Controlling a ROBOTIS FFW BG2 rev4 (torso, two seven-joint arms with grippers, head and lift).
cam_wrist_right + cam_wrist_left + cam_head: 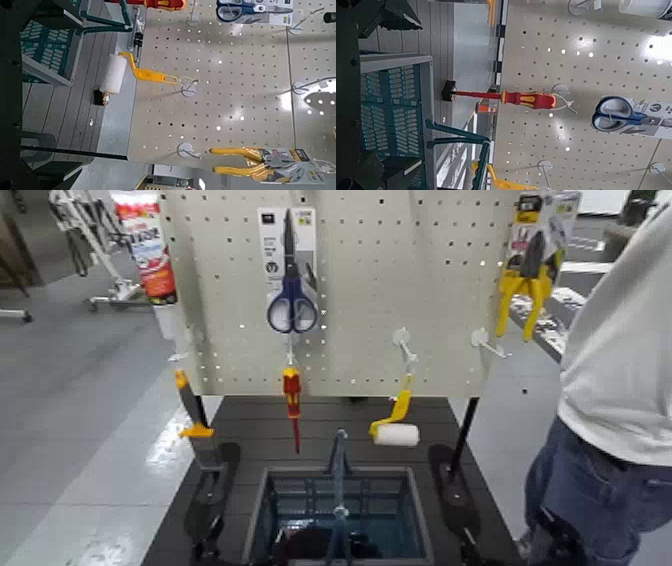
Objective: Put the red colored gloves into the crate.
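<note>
The crate (pixel 338 520) stands on the dark table below the pegboard, its thin handle (pixel 338 475) upright in the middle. A red and dark lump, the red colored gloves (pixel 300 544), lies inside its near left part, cut off by the picture's edge. Both grippers show in the head view. In the left wrist view my left gripper (pixel 406 93) is open, with the crate's slotted wall (pixel 391 103) seen between its dark fingers. My right gripper (pixel 67 91) is open too and holds nothing. The crate (pixel 47 47) lies off to one side of it.
A pegboard (pixel 400 270) behind the crate carries scissors (pixel 291 300), a red-handled screwdriver (pixel 291 395), a yellow paint roller (pixel 397 430) and yellow pliers (pixel 525 285). A person (pixel 620 370) stands close at the table's right side. Black stand feet (pixel 213 495) flank the crate.
</note>
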